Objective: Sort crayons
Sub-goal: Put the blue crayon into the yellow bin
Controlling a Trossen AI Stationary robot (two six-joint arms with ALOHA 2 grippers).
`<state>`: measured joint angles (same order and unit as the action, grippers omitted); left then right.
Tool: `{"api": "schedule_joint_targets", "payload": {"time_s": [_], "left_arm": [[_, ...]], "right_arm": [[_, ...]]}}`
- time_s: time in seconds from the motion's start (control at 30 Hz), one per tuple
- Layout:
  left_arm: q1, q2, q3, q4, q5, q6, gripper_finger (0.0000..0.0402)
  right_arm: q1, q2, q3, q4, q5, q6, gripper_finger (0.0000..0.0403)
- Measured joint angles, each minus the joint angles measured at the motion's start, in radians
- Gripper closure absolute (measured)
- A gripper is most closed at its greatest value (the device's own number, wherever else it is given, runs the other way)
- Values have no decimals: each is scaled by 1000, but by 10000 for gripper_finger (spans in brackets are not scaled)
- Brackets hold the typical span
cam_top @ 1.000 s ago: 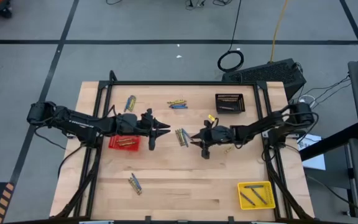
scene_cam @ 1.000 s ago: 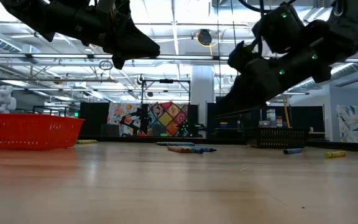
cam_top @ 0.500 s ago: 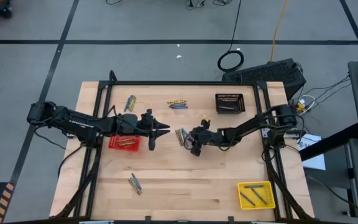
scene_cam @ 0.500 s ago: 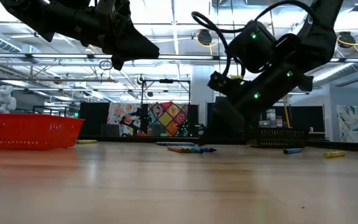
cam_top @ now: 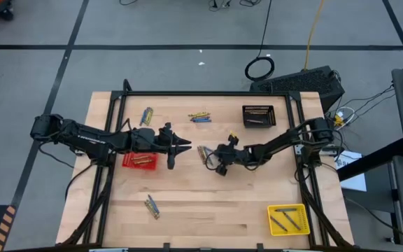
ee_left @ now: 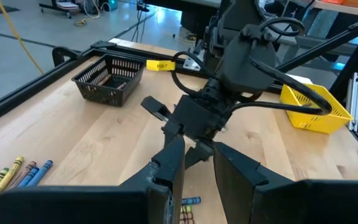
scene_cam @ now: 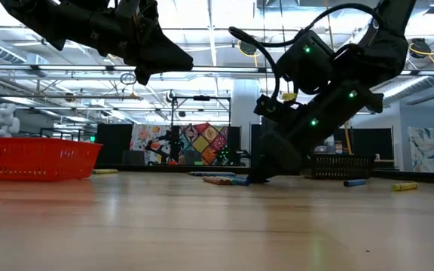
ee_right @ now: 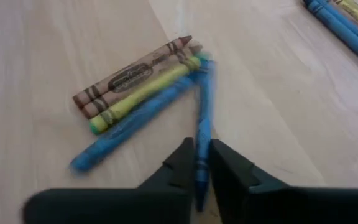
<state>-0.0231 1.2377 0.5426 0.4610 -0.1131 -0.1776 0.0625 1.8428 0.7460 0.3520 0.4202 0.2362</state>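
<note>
A small bunch of crayons lies on the table's middle: brown, yellow and blue ones. My right gripper is low at this bunch, slanting down, and shut on one blue crayon. My left gripper hangs open above the table beside the red basket, with nothing between its fingers. Loose crayon groups lie far centre, far left and near left. My right gripper pinches the blue crayon between its two fingers, at the crayon's end nearest the gripper. The fingers come slanting down from the table's right, and the crayon runs along them. Its far end lies by the tips of the other crayons.
A black basket stands at the far right and a yellow basket holding grey crayons at the near right corner. The red basket holds yellow crayons. A single yellow crayon lies beside my right arm.
My right gripper has gone toward the table's left and down, tipping more steeply, and now stands at the middle bunch of crayons.
</note>
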Motion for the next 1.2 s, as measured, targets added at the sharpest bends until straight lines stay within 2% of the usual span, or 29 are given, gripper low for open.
{"api": "schedule_joint_targets", "payload": {"time_s": [0.07, 0.17, 0.27, 0.33, 0.47, 0.57, 0.67, 0.8, 0.93, 1.1, 1.2], "left_arm": [[0, 0, 0, 0, 0, 0, 313], [0, 0, 0, 0, 0, 0, 313], [0, 0, 0, -1, 0, 0, 313], [-1, 0, 0, -4, 0, 0, 313], [-1, 0, 0, -8, 0, 1, 313], [-3, 0, 0, -35, 6, 4, 313], [-12, 0, 0, -128, 56, 57, 313], [-40, 0, 0, -277, 195, 109, 313], [-81, 0, 0, -393, 198, 108, 313], [-120, 0, 0, -427, 140, 108, 313], [-136, 0, 0, -453, 162, 114, 313]], "right_arm": [[5, -22, -1, -32, 2, -26, 392], [28, -99, -5, -150, 65, -39, 393], [85, -242, -4, -332, 107, -31, 398], [143, -356, -3, -480, 96, -1, 399], [288, -566, 21, -761, -61, 139, 400], [425, -652, 85, -950, -204, 327, 401], [561, -672, 182, -1112, -303, 542, 402], [693, -665, 292, -1268, -462, 915, 402], [796, -643, 307, -1304, -592, 1159, 402], [868, -584, 275, -1302, -736, 1252, 395], [886, -540, 265, -1300, -736, 1245, 388]]}}
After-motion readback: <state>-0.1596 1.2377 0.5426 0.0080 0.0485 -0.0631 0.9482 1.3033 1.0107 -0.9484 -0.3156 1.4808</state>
